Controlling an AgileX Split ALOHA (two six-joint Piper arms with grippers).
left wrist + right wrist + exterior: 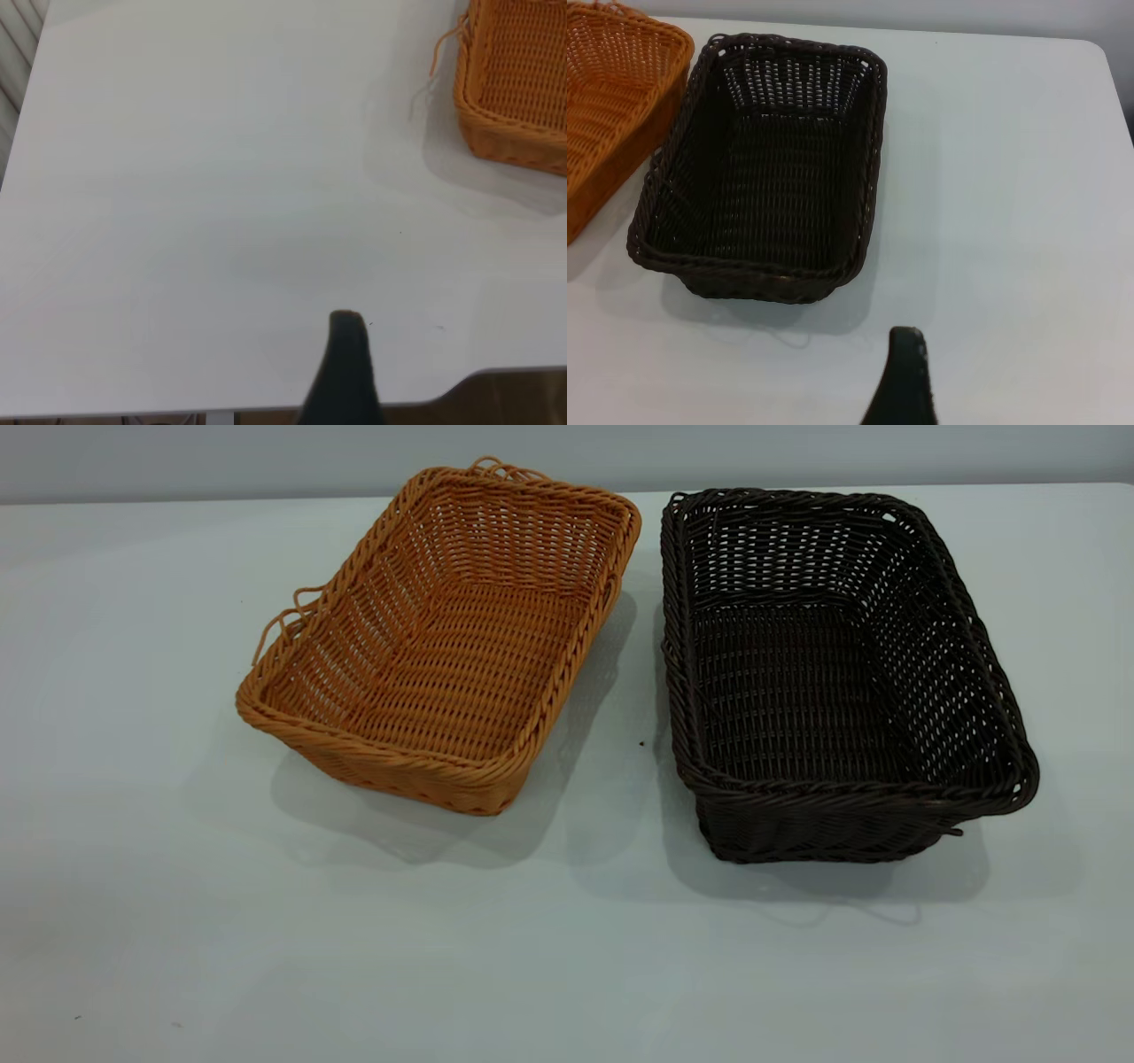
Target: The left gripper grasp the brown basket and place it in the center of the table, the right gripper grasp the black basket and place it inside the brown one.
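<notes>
Left pincer [347, 354]: only one dark fingertip shows, bottom centre of the left wrist frame, over bare desk [195, 195] near its front edge. Can't tell if it's open or closed. Not touching anything. Brown basket [518, 80] sits at the upper right of that frame, well apart from the fingertip, loose strands hanging off its corner.

Right pincer [902, 381]: same story, a single dark fingertip at bottom centre of the right wrist frame, above bare desk. Open or closed, can't tell. Black basket [766, 164] is upper left of centre in that frame, near the fingertip but apart from it; a slice of the brown basket is cut off by the frame's left edge.

Exterior frame: neither arm visible. Brown basket [443, 638] is left of centre in the upper half, turned at an angle, with loose strands sticking out at its far rim and left rim. Black basket [833, 673] is right of centre, roughly square to the frame and deeper than the brown one. Both sit upright on the desk [567, 974], both empty. They are side by side, just apart, with a narrow strip of desk between them that widens toward the frame's lower edge. A small dark speck lies in that strip.
</notes>
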